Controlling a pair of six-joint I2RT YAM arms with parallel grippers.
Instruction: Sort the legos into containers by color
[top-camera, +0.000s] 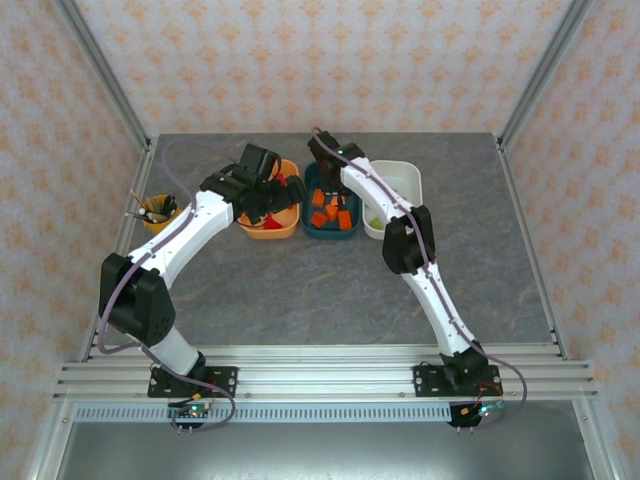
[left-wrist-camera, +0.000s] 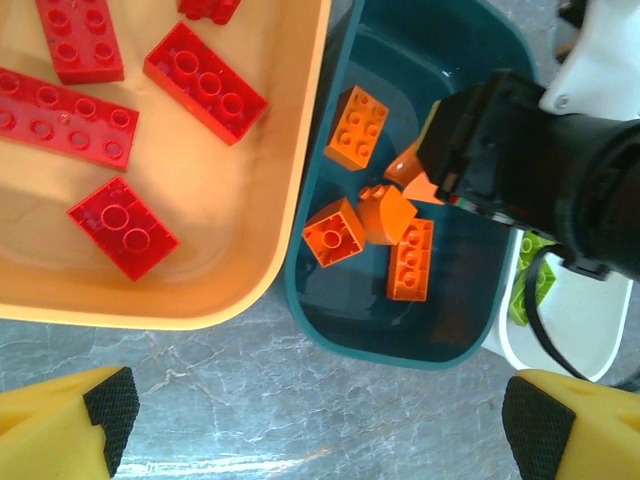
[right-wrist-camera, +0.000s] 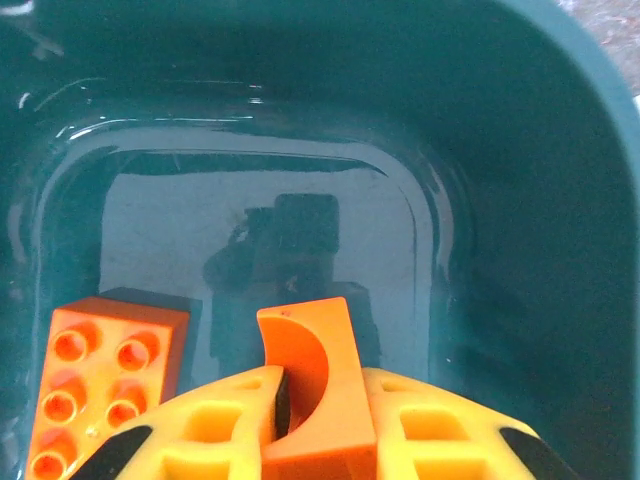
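My right gripper (right-wrist-camera: 318, 410) is shut on an orange arch-shaped lego (right-wrist-camera: 330, 345), held low inside the dark teal container (right-wrist-camera: 520, 200). An oblong orange lego (right-wrist-camera: 100, 385) lies on that tub's floor to the left. From above, the right gripper (top-camera: 326, 178) hangs over the teal container (top-camera: 331, 232). My left gripper (left-wrist-camera: 320, 430) is open and holds nothing, its fingers (left-wrist-camera: 105, 405) wide apart over the light orange container. Red legos (left-wrist-camera: 205, 82) lie in the light orange container (left-wrist-camera: 250, 280), orange legos (left-wrist-camera: 410, 258) in the teal one (left-wrist-camera: 400, 350), and yellow-green legos (left-wrist-camera: 530, 285) in the white one (top-camera: 408, 172).
A small yellow cup of pens (top-camera: 158, 211) stands at the left, beside the left arm. The three tubs sit side by side at the back of the grey table (top-camera: 320, 300). The right gripper's black body (left-wrist-camera: 520, 160) hangs over the teal tub's back half.
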